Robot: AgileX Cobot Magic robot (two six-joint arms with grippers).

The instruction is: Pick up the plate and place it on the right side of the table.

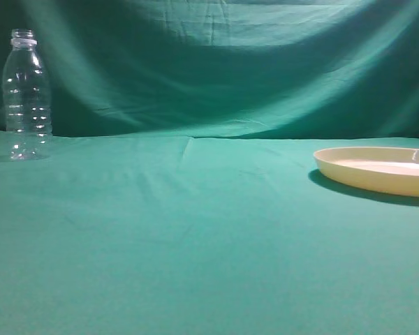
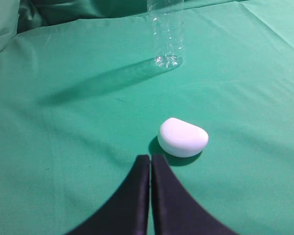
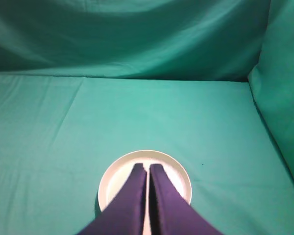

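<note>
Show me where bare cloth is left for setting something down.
Largest free patch: the table between the clear bottle at far left and the plate at right edge. Left wrist view: a white rounded object lies before the bottle. The right edge, under the right claw, is taken.

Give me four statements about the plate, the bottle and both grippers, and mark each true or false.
1. The plate sits at the right of the table. True.
2. The clear bottle lies on its side. False: it stands upright.
3. The left gripper is wide open. False: its fingers are together, holding nothing.
4. The right gripper is shut above the plate. True.
</note>
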